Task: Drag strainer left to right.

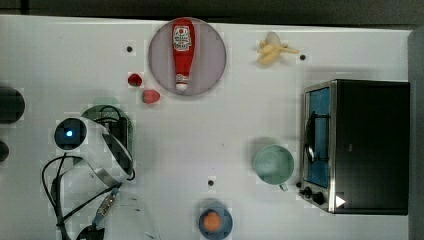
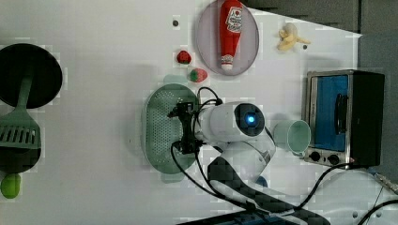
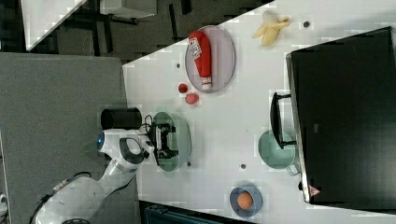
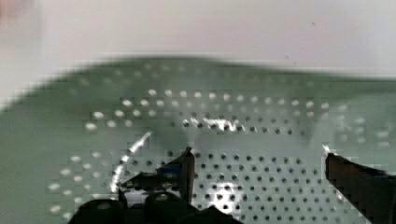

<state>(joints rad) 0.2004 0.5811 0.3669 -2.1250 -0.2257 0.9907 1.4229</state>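
The gripper point(image 4: 257, 163) hangs inside the bowl of the strainer point(image 2: 162, 126), its two dark fingertips point(image 4: 187, 161) spread wide apart over the perforated bottom, with nothing between them. In the wrist view both tips sit low in the basin, close to the holes; whether they touch the plastic cannot be told.

In the left view the strainer, a pale mint-green oval, lies at the centre of the white table point(image 2: 94, 56), with the arm's white wrist at its 3 o'clock edge. Two strawberries point(image 2: 198, 74) lie near its 1 o'clock, just beside a round grey plate point(image 2: 206, 37) carrying a red ketchup bottle point(image 2: 231, 33). A peeled banana point(image 2: 288, 37) lies at 2 o'clock, farther off.

At the strainer's 3 o'clock, beyond the arm, a mint-green cup point(image 2: 293, 136) lies near the glass door of a toaster oven point(image 2: 345, 117). At 9 o'clock, well apart, a green slotted spatula point(image 2: 19, 126) rests across a black pan point(image 2: 28, 75).

In the top view a blue bowl point(image 1: 202, 225) holding an orange ball point(image 1: 213, 220) sits at the table's 6 o'clock edge.
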